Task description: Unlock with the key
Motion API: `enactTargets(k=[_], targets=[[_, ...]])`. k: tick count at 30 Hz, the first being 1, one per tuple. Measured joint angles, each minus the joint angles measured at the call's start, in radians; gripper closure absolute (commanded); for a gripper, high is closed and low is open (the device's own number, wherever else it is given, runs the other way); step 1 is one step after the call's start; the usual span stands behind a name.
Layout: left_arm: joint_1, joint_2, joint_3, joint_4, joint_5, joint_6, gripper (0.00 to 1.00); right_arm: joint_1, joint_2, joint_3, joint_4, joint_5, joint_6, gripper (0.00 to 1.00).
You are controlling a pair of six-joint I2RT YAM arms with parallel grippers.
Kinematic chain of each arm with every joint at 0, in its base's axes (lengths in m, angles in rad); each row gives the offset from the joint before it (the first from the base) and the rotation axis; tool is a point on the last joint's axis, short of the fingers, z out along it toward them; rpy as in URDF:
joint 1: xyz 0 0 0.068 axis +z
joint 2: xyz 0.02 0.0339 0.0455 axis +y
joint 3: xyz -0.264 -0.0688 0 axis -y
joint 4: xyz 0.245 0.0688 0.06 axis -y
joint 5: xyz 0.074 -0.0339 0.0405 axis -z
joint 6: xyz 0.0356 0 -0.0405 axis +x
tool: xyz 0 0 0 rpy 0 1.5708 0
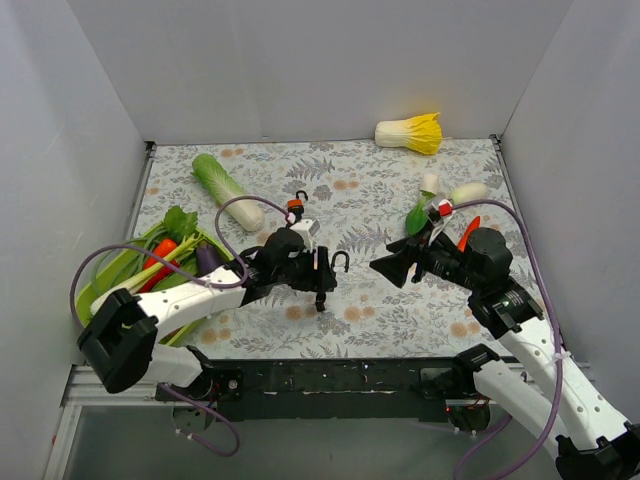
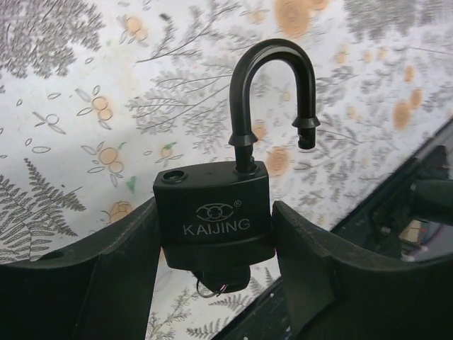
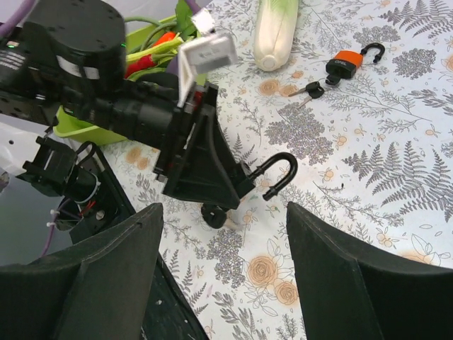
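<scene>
A black padlock [image 2: 212,219] marked KAIJING is clamped by its body between the fingers of my left gripper [image 2: 214,212], held above the table. Its shackle [image 2: 272,85] is sprung open, with the free end out of the body. A key's black head [image 2: 221,278] with a small ring sticks out of the lock's underside. In the top view the left gripper [image 1: 318,272] holds the lock [image 1: 338,263] at the table's near middle. My right gripper [image 1: 385,268] is open and empty, just to the right of the lock. Its wrist view shows the shackle [image 3: 279,173] and the key head [image 3: 214,214].
An orange padlock [image 1: 296,206] with loose keys [image 3: 311,90] lies behind the left gripper. A long cabbage [image 1: 228,190] lies at the back left and a yellow-topped cabbage [image 1: 410,132] at the back right. A green tray [image 1: 100,285] of vegetables sits left. Small vegetables [image 1: 440,200] lie behind the right arm.
</scene>
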Motion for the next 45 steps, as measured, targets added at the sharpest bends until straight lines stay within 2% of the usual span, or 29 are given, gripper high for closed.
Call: enactTargets(k=[8, 15, 25, 29, 38, 45], targets=[[0.001, 0.251, 0.073, -0.055, -0.077, -0.029, 1.0, 0.0, -0.056, -0.031, -0.011, 0.013, 0.003, 0.22], [0.008, 0.446, 0.265, -0.083, -0.127, -0.035, 1.0, 0.0, -0.099, -0.047, -0.014, 0.026, 0.004, 0.22], [0.12, 0.618, 0.457, -0.114, -0.13, -0.035, 1.0, 0.0, -0.125, -0.093, -0.023, 0.041, 0.004, 0.22], [0.162, 0.71, 0.583, -0.14, -0.132, -0.019, 1.0, 0.0, -0.126, -0.105, -0.029, 0.048, 0.003, 0.22], [0.207, 0.867, 0.832, -0.232, -0.171, 0.021, 1.0, 0.0, -0.123, -0.11, -0.029, 0.055, -0.005, 0.22], [0.221, 0.975, 1.013, -0.319, -0.248, 0.072, 0.95, 0.0, -0.115, -0.118, -0.032, 0.055, -0.009, 0.21]])
